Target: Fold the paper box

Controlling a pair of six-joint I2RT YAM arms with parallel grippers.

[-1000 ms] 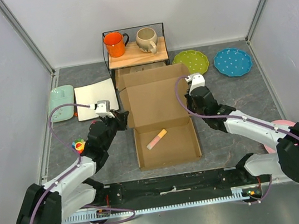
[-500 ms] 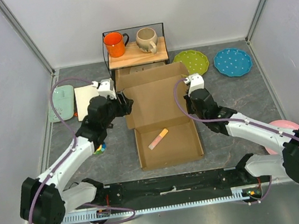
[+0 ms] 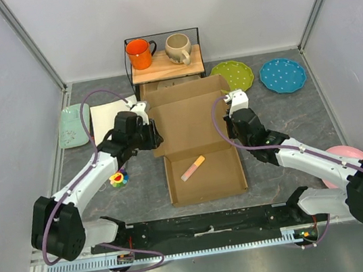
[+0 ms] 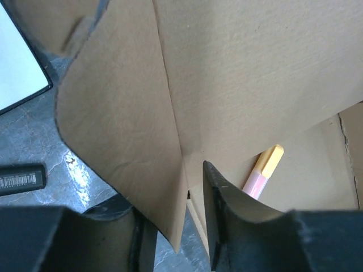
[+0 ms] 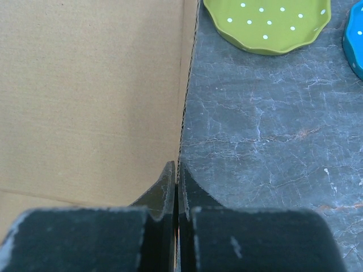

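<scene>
When folding paper box [image 3: 190,124], centred on worktop [image 3: 280,107], long axis near-to-far, lid open at far end: lead with left claw [image 4: 178,226], released, astride lid's left flap [image 4: 119,130]. Right claw [image 5: 177,170] clenched on lid's right edge.

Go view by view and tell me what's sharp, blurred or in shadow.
Top external: even soft light, everything sharp, only faint shadows beside the paper box. Left wrist: its near cardboard flap is soft, the left pincer a dark blur, the pink-and-yellow stick fairly crisp. Right wrist: the table and green plate are sharp, the right pincer dark and blurred.
</scene>
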